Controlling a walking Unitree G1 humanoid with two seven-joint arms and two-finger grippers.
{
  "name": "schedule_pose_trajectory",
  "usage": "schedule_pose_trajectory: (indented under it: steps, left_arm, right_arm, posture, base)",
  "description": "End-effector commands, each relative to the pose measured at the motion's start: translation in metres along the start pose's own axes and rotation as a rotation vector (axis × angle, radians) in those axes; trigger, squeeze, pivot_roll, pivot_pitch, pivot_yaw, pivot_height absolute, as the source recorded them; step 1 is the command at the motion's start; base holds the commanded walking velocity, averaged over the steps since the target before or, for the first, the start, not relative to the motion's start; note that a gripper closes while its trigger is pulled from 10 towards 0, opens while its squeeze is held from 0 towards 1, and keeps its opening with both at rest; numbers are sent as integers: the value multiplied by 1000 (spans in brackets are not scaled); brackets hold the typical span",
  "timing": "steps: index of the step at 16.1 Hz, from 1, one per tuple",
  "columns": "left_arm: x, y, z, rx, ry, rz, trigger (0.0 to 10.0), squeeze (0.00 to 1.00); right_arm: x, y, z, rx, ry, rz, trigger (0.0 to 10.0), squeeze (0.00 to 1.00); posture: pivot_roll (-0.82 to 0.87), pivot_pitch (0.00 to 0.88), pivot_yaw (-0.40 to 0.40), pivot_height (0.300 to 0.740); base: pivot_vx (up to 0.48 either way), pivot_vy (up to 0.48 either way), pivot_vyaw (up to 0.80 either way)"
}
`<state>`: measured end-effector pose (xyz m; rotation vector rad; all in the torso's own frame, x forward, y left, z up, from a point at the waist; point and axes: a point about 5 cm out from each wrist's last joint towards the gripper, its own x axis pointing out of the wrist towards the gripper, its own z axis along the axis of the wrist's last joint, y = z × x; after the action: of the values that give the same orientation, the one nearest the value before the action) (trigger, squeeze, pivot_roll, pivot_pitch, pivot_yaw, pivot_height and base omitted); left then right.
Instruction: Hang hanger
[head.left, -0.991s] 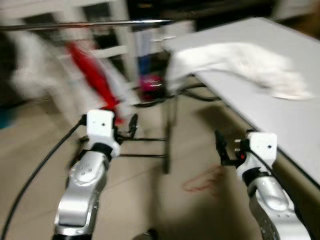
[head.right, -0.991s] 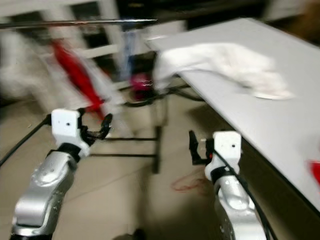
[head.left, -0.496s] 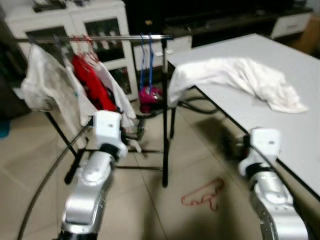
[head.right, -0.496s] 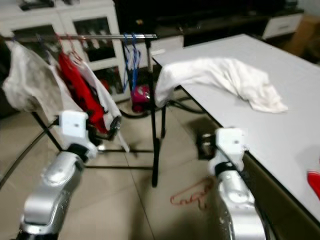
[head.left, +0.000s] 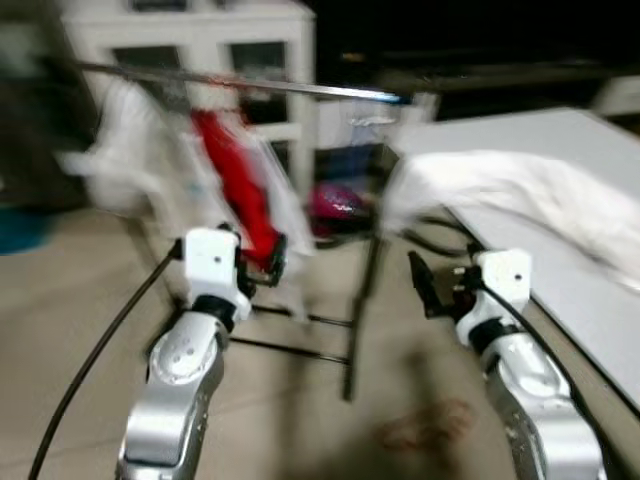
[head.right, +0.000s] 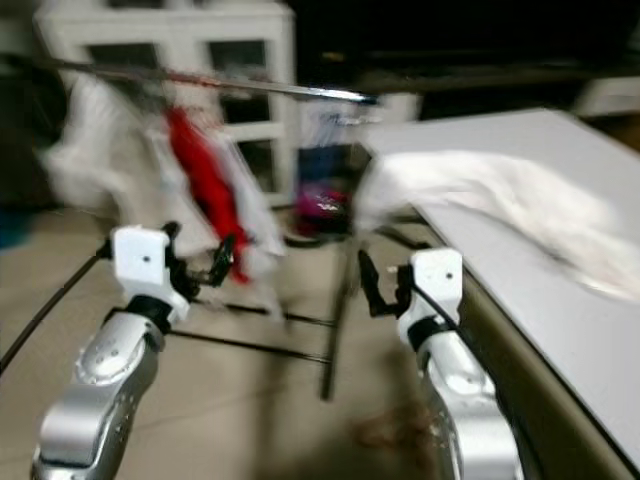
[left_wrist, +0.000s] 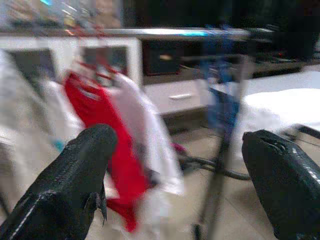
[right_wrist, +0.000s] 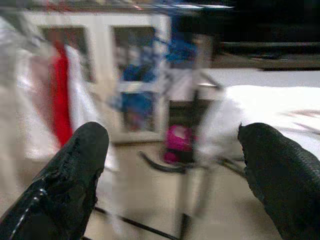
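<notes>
Head views blurred; camera has swung since half a second ago, rack (head.left: 240, 88) now centred. Hanger (head.left: 425, 428) lies on floor, near right. Left gripper (head.left: 268, 262) and right gripper (head.left: 420, 285) spread wide, empty. Pickup not begun.

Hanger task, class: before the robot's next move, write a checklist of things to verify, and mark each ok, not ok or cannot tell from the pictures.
1. Left gripper open and empty: ok, fingers spread with nothing between them.
2. Right gripper open and empty: ok, likewise.
3. Hanger in hand: not ok; a reddish hanger seems to lie on the floor by the rack foot, blurred.
4. Rail in view with room to hang: ok, bare stretch near its end beyond the red garment.
5. Camera steady: not ok, head views are blurred.
6. White cloth on the table clear of the arms: ok.
</notes>
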<state>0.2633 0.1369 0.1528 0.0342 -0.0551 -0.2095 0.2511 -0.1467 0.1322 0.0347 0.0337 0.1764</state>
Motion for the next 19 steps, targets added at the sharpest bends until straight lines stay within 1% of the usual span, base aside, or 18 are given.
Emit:
schedule_pose_trajectory:
  steps: [1, 3, 5, 7, 8, 9, 12, 13, 15, 19]
  left_arm:
    - [1, 8, -1, 24, 12, 18, 10000, 765]
    - [5, 8, 1, 25, 14, 12, 10000, 773]
    - [7, 6, 3, 38, 12, -22, 10000, 773]
    - [11, 5, 1, 39, 19, -34, 10000, 773]
    - [12, 3, 1, 30, 22, -40, 10000, 773]
    - [12, 1, 0, 25, 22, -45, 10000, 773]
    - [14, 0, 0, 23, 24, -53, 10000, 769]
    - [14, -1, 0, 23, 23, -57, 10000, 776]
    - [13, -1, 0, 24, 22, -61, 10000, 780]
    - [11, 2, 0, 30, 24, -56, 10000, 773]
  right_arm:
    - [5, 6, 7, 51, -30, 22, 10000, 0]
    - [3, 3, 1, 45, 7, -1, 10000, 0]
    - [1, 3, 1, 51, 7, 4, 10000, 0]
    - [-2, 2, 1, 42, 0, 3, 10000, 0]
    - [-3, 3, 3, -16, -5, 27, 10000, 0]
    - [-3, 3, 3, -36, -5, 35, 10000, 0]
    - [-3, 2, 6, -21, -14, 10, 10000, 0]
    - [-2, -2, 10, 11, -21, -12, 10000, 0]
    - [0, -3, 12, -25, -27, -9, 10000, 0]
    - [4, -2, 19, -32, -49, 0, 10000, 0]
  posture:
    - [47, 0, -6, 740]
    - [44, 4, 13, 740]
    - [26, 5, 35, 740]
    - [19, 9, 43, 740]
    - [12, 9, 49, 740]
    - [9, 11, 51, 740]
    - [3, 9, 52, 740]
    - [3, 12, 48, 740]
    - [12, 17, 37, 740]
    - [18, 19, 28, 740]
  base:
    - [356, 0, 587]
    - [356, 0, 0]
    - [354, 0, 0]
    - [356, 0, 0]
    - [349, 0, 0]
    - [352, 0, 0]
    - [350, 0, 800]
    - [345, 0, 0]
    - [336, 0, 0]
    - [334, 0, 0]
